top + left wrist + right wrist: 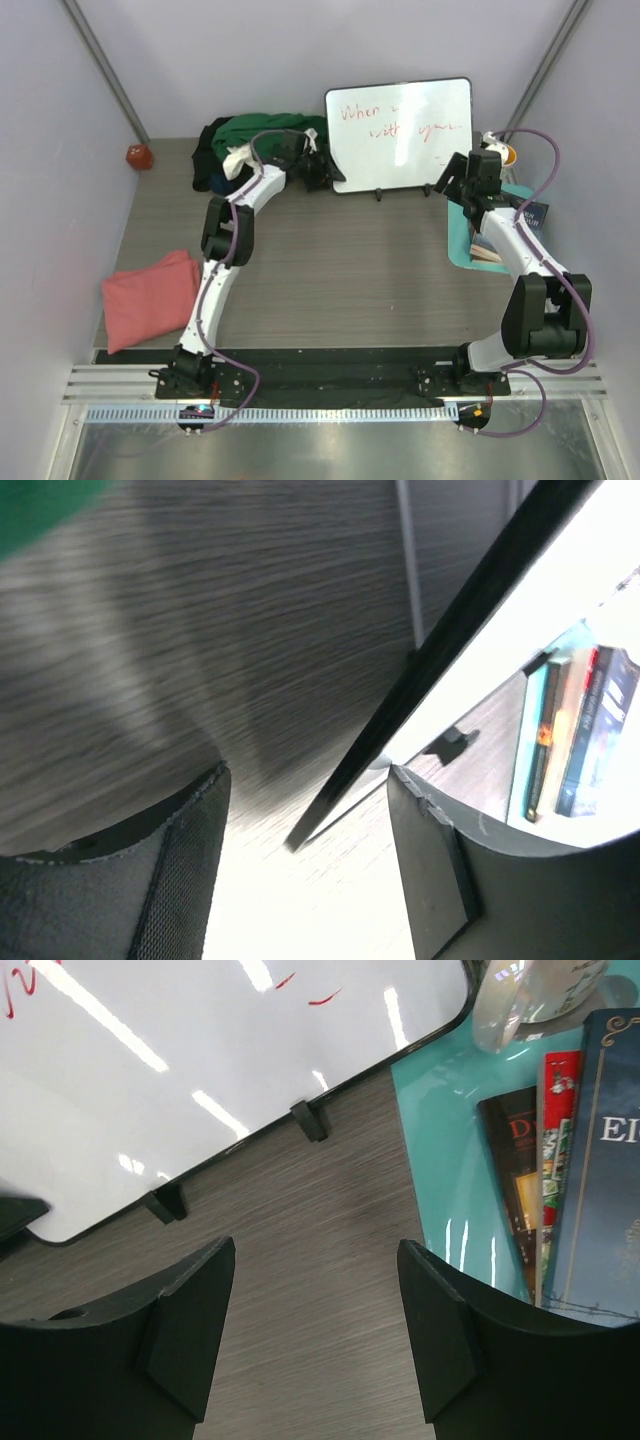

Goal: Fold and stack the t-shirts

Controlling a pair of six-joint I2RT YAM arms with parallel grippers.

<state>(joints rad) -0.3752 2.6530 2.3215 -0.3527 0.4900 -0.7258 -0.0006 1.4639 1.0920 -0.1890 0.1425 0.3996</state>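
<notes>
Setting the whiteboard straight, by the look of it. Near left: pink tee (150, 298), folded flat. Far left: heap (235, 148) of green, black and white tees, not yet sorted. Just right of it, by the whiteboard (400, 135): left gripper (318, 172), jaws apart, empty. Far right, beside the mat (462, 240): right gripper (445, 183), jaws apart, empty. Next, probably: closing both grippers on the whiteboard, adjusting it.

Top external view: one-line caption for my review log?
Salmon pink cloth t-shirt folded near left; dark green, black and white tees heaped at back beside the open left gripper.
</notes>
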